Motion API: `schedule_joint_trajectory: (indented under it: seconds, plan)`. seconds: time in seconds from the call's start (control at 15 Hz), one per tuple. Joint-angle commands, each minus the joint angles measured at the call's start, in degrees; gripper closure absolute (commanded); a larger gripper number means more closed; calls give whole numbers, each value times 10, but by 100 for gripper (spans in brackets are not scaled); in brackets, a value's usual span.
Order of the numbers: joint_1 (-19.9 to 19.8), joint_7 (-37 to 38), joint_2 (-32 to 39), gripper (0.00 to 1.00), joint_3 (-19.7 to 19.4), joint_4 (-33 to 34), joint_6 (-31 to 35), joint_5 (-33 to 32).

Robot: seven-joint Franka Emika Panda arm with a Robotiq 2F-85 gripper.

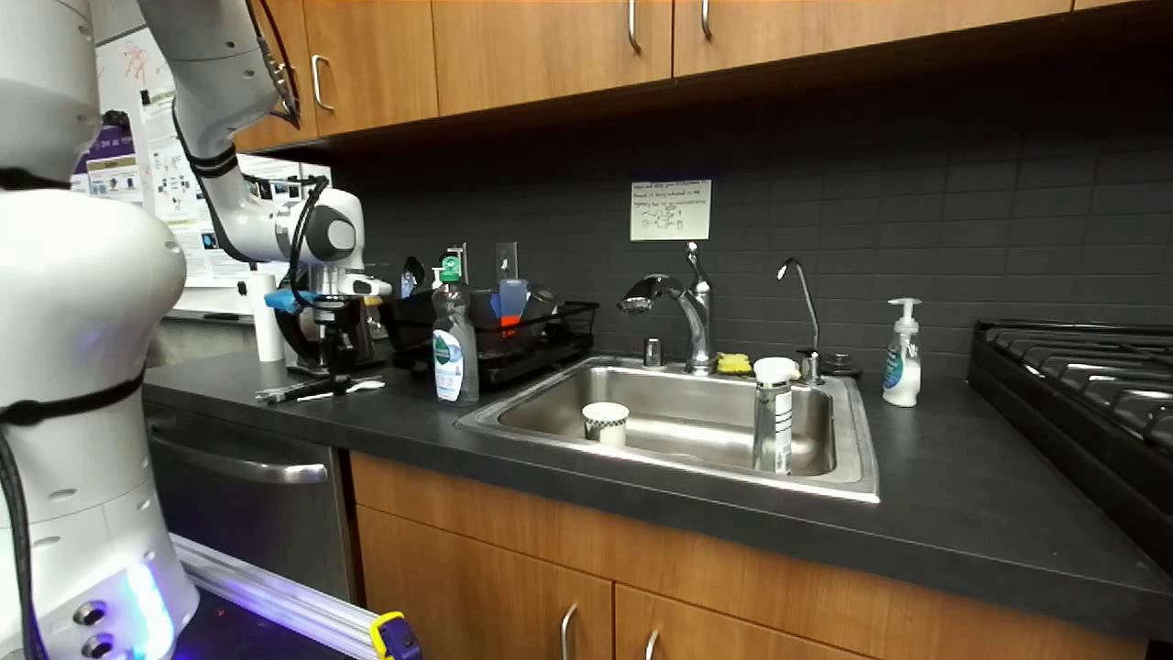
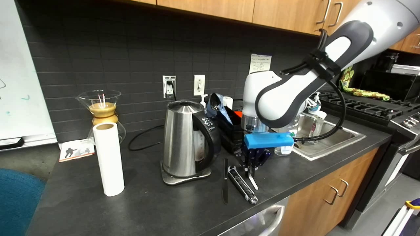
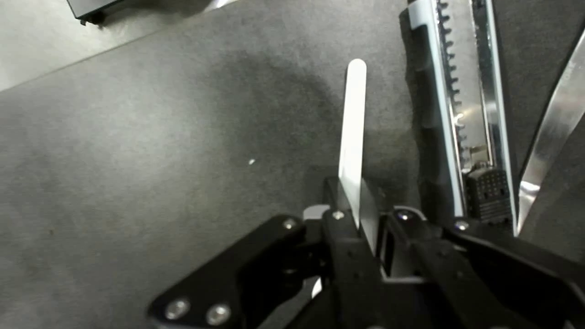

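1. My tool (image 3: pixel 354 201) is down at the desk (image 2: pixel 144 209) with its fingers nearly together, only a thin gap between them, and the handle of the utensil (image 3: pixel 353 105) fills that gap; I read it as pinched, though how firmly I can't judge from here
2. What I'd steer by: in the wrist view the utensil's long axis runs straight out from between my fingertips, square across the direction they close in
3. Its free handle end points up that view; in an exterior view the same end slants toward the desk's front edge, above the dishwasher (image 2: pixel 247 226)
4. Its broader end lies past my fingers, toward the bottle (image 1: pixel 455 348), and pokes out beside them in an exterior view
5. The cutter (image 3: pixel 470 105) is just beside the handle, on the right in the wrist view and apart from it, their lines converging toward the handle's free end
6. Past the cutter lies the knife (image 3: pixel 557 114), and the kettle (image 2: pixel 179 141) stands further over on that side
7. I work a single arm (image 2: pixel 288 101) here, so there is no nearer one to pick; whether the utensil is flat on the desk or a touch above it I can't tell
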Motion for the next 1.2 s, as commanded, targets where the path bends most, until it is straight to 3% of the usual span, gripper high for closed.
schedule_joint_trajectory:
  seconds: [0.0, 1.13]
  plan:
    - [7, 14, -11, 97, -8, -5, -11, -11]
    - [-4, -10, -212, 97, 28, -78, -54, -9]
